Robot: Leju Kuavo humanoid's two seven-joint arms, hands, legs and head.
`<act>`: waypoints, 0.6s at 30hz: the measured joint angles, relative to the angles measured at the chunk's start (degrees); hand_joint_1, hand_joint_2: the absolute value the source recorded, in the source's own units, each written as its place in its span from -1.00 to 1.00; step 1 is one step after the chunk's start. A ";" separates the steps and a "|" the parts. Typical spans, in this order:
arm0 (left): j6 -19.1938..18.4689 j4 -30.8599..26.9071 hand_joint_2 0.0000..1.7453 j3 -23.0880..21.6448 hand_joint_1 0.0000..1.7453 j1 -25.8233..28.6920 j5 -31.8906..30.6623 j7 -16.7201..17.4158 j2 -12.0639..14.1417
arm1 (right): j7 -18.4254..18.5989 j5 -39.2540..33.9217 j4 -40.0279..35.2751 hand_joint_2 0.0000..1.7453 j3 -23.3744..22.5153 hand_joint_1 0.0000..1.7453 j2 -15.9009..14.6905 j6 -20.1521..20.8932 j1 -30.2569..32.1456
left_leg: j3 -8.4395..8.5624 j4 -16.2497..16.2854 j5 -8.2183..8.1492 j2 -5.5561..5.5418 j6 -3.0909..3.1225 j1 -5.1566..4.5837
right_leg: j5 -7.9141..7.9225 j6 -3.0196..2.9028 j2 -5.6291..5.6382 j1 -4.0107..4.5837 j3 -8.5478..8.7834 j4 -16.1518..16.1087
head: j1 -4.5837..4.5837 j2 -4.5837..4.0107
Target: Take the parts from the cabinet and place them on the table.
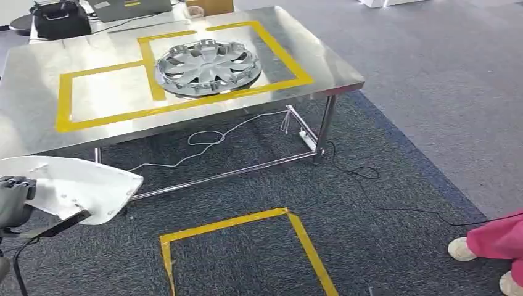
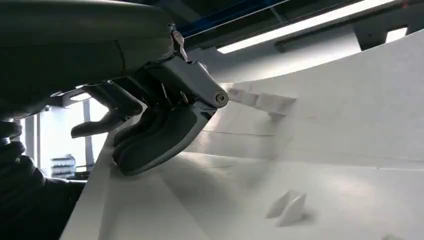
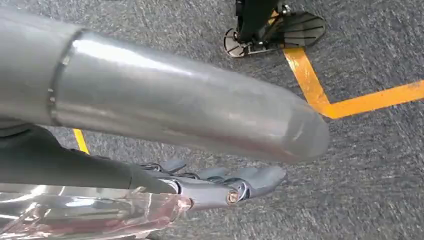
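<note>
My left hand (image 1: 15, 198) grips a white curved plastic panel (image 1: 77, 185) at the lower left of the head view, short of the steel table (image 1: 333, 74). In the left wrist view the dark fingers (image 2: 155, 142) press on the panel's pale inner face (image 2: 325, 150), which has small moulded tabs. A silver wheel cover (image 1: 207, 65) lies on the table inside the right yellow-taped square. My right hand (image 3: 227, 186) hangs above the grey carpet with its fingers stretched out and nothing in them.
A second yellow-taped square (image 1: 105, 92) marks the table's left half. Yellow tape (image 1: 247, 228) outlines a box on the carpet. Cables (image 1: 364, 176) trail under the table. A person's shoes (image 1: 465, 248) and pink clothing (image 1: 501, 237) stand at the right edge. A black bag (image 1: 60, 20) sits behind the table.
</note>
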 joint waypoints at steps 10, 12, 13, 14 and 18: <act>0.00 0.00 1.00 0.00 1.00 0.00 0.08 0.00 0.00 | -0.22 -0.20 0.00 -1.00 -0.39 -1.00 0.00 0.00 -0.04 | -0.08 -0.22 0.04 0.00 -1.89 0.17 | 0.07 -0.31 -0.07 0.11 -0.07 0.03 | 0.04 0.00; 0.02 0.00 1.00 0.00 1.00 -0.02 0.54 0.00 0.00 | -0.28 -0.22 0.00 -1.00 -0.61 -1.00 0.00 -0.02 -0.05 | -0.08 -0.21 0.05 0.00 -1.88 0.10 | 0.13 -0.23 -0.07 0.02 -0.06 0.00 | 0.04 0.00; 0.02 0.00 1.00 0.00 1.00 -0.04 0.74 0.00 0.00 | -0.31 -0.22 0.00 -1.00 -0.68 -1.00 0.00 -0.02 -0.05 | -0.08 -0.21 0.05 0.00 -1.87 0.08 | 0.16 -0.18 -0.07 -0.02 -0.06 -0.01 | 0.04 0.00; 0.06 0.00 1.00 0.00 1.00 -0.09 1.03 0.00 0.00 | -0.31 -0.22 0.00 -1.00 -0.72 -1.00 0.00 -0.02 -0.06 | -0.09 -0.20 0.05 0.00 -1.87 0.06 | 0.17 -0.17 -0.07 -0.04 -0.06 -0.03 | 0.04 0.00; 0.11 0.00 1.00 0.02 1.00 -0.18 1.48 0.00 0.00 | -0.31 -0.02 0.00 -1.00 -0.74 -1.00 0.00 -0.02 -0.10 | -0.09 -0.20 0.05 0.00 -1.85 0.01 | 0.19 -0.13 -0.06 -0.10 -0.06 -0.04 | 0.02 0.00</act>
